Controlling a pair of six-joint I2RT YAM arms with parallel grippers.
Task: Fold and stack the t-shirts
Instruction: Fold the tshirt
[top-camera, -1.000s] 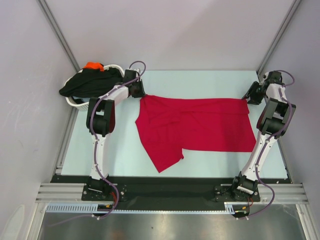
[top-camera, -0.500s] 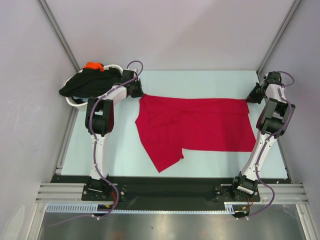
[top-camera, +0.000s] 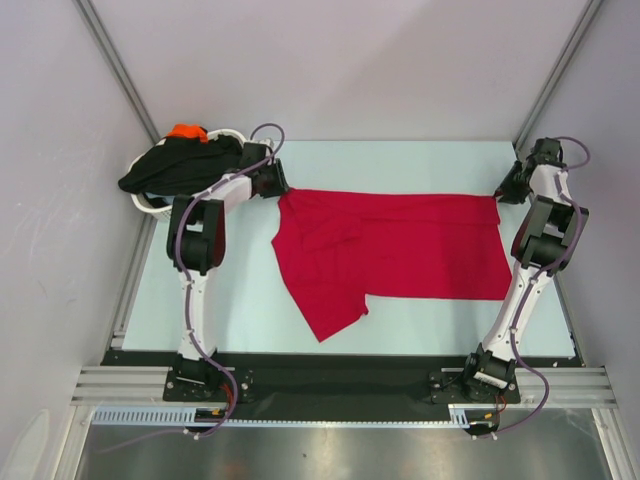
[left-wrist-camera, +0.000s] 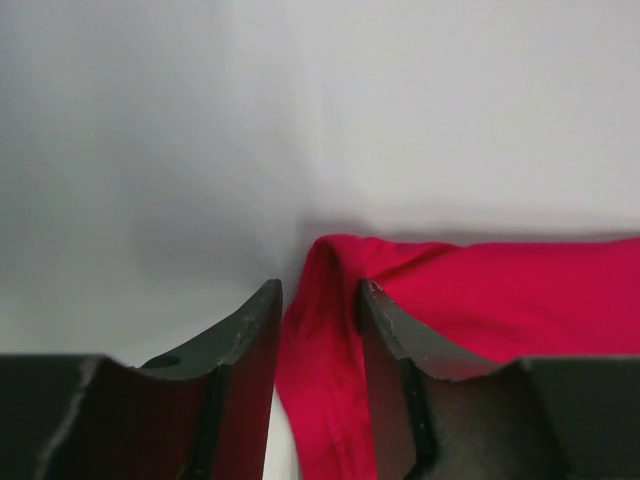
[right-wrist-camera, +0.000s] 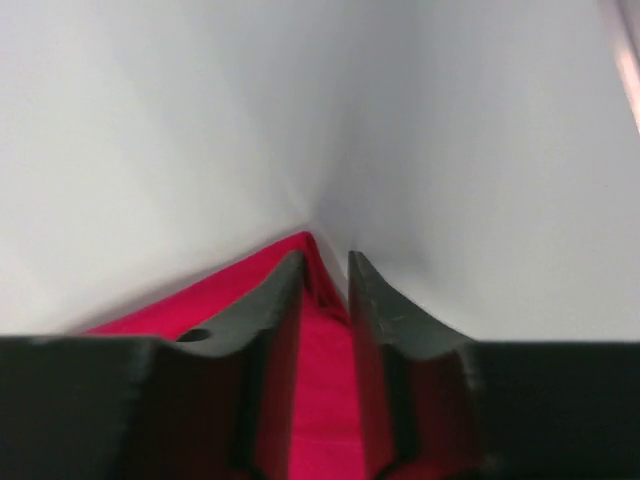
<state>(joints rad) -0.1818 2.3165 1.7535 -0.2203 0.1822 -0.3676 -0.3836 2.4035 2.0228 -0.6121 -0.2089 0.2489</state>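
Lying flat on the desk (top-camera: 400, 165), one crimson t-shirt (top-camera: 400, 245) has two pincers at its far corners. The left pincer (left-wrist-camera: 320, 300) and the right pincer (right-wrist-camera: 325, 265) both stand apart, with red cloth between their fingers. One black t-shirt (top-camera: 180, 165) and one orange t-shirt (top-camera: 187, 131) sit in one white basket (top-camera: 150, 205) at the far left.

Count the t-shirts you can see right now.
3: a red shirt spread on the table, a black shirt draped over the basket at far left, an orange shirt poking out behind it. More may be hidden in the basket.
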